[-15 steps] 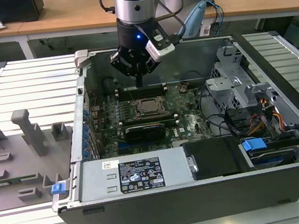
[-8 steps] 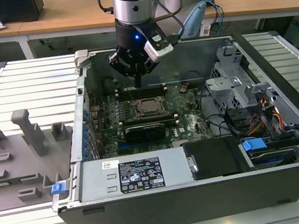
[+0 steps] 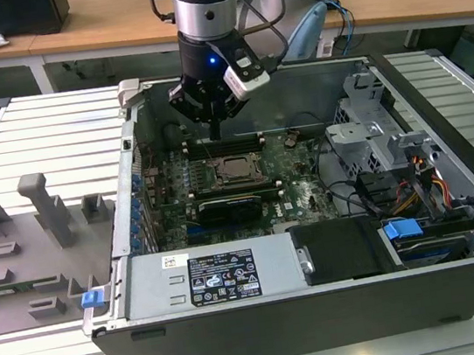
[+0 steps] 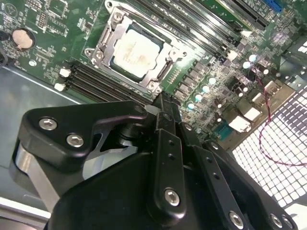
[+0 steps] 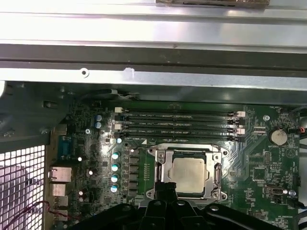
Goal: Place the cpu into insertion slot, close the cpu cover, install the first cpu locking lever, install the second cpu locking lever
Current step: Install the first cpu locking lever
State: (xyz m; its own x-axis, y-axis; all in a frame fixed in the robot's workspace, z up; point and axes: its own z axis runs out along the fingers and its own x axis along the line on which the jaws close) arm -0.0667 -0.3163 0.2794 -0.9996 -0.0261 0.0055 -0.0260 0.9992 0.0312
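Evidently past seating: look for the cpu [image 3: 238, 169] lying flat in its socket [image 5: 217, 194] on the motherboard [image 3: 301, 191], mid-frame in the exterior view, with the cpu cover [image 5: 162, 168] folded down around its edges. Find the gripper [image 3: 215, 132] just above the socket in that frame, toward upper centre, fingers pinched together, gripping nothing visible.

Probably working on a locking lever; latched or not, cannot tell. To do it well:
- Press with the closed tip on the lever's free end only.
- Sweep down and sideways under its hook.
- Keep clear of the memory slots [image 5: 177, 122] beside the socket.
- Avoid leaning on the chip's metal top.
- Watch for any lifting of the cover.

As for writing: note a black label [image 3: 223, 278] with white print on the power supply [image 3: 155, 286], lower middle of the exterior view; wording left unread.
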